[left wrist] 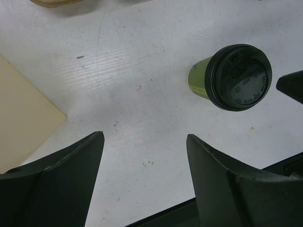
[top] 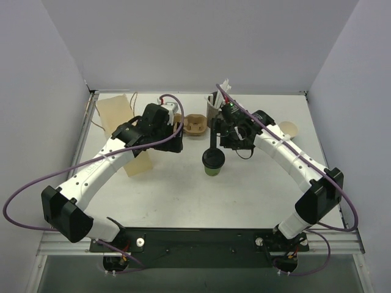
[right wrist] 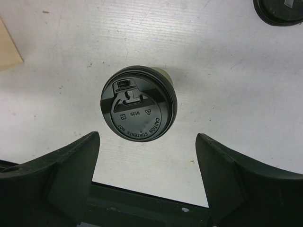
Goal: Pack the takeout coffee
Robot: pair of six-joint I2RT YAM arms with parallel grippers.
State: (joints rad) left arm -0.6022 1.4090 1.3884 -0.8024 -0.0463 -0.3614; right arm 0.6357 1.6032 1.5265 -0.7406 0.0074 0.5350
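Note:
The takeout coffee [top: 213,161] is a small green cup with a black lid, standing upright mid-table. In the left wrist view the cup [left wrist: 233,78] is ahead and to the right. In the right wrist view its lid [right wrist: 138,103] is just beyond the fingertips, centred between them. My right gripper [top: 221,145] is open and empty right behind the cup, not touching it; it also shows in its wrist view [right wrist: 147,139]. My left gripper [top: 177,141] is open and empty, left of the cup, over bare table [left wrist: 144,142].
A beige paper bag [top: 122,125] lies at the back left under my left arm; its edge shows in the left wrist view [left wrist: 23,127]. A brown cup carrier [top: 195,125] and a grey cup of white straws [top: 217,105] stand at the back. A tan object [top: 288,129] lies right.

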